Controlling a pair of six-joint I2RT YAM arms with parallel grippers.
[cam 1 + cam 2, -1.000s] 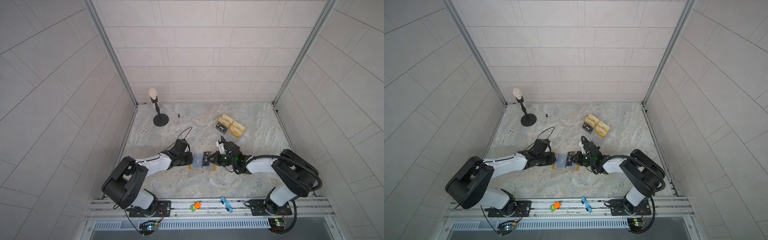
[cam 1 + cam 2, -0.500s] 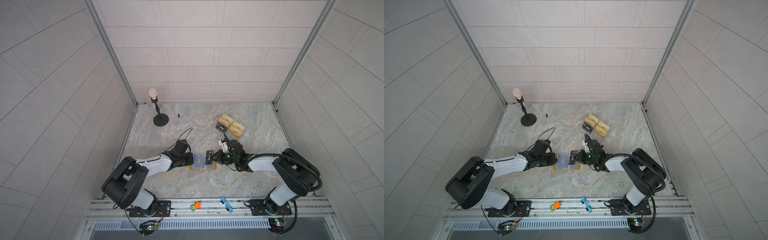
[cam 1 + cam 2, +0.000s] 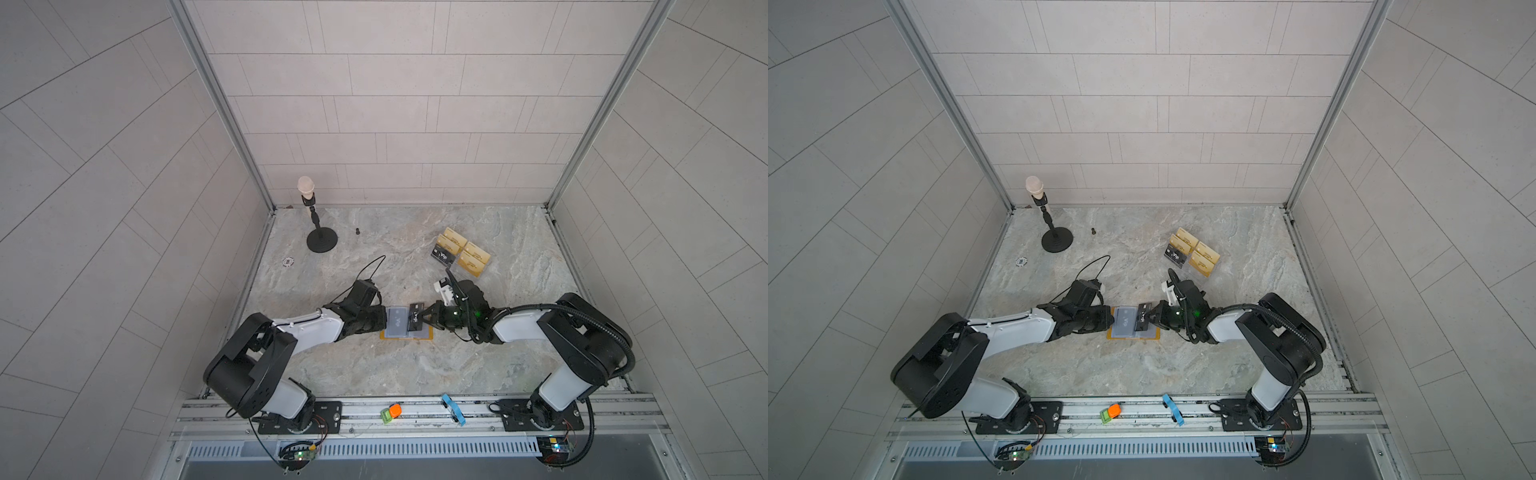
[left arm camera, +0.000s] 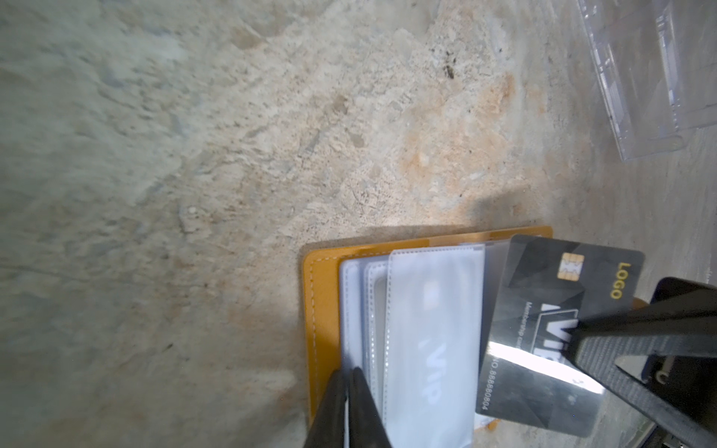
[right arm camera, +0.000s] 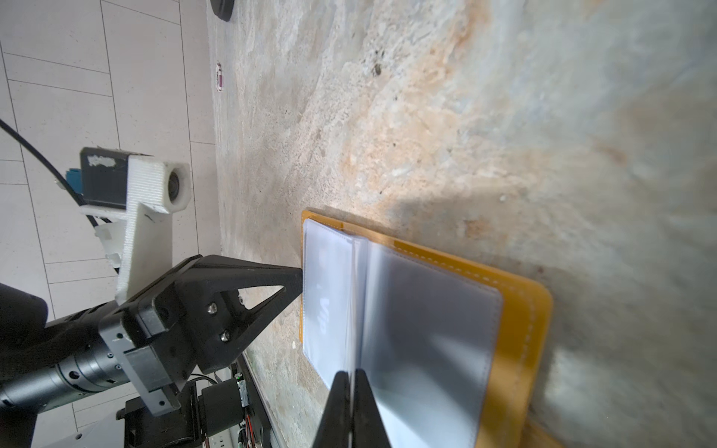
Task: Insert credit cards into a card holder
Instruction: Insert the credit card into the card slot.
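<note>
At card holder (image 4: 318,310) edge | left hand (image 4: 349,374) pinches sleeve (image 4: 434,310) | right hand (image 5: 351,378) clenches credit card (image 4: 543,310)

Both arms reach down low and point at each other in both top views. The left arm (image 3: 307,330) is stretched out long. The left gripper (image 3: 383,322) is closed tight on the edge of the card holder (image 4: 324,310). The right arm (image 3: 519,327) bends at its elbow. The right gripper (image 3: 424,322) is squeezed shut on a black credit card (image 4: 535,294), close to the left gripper
</note>
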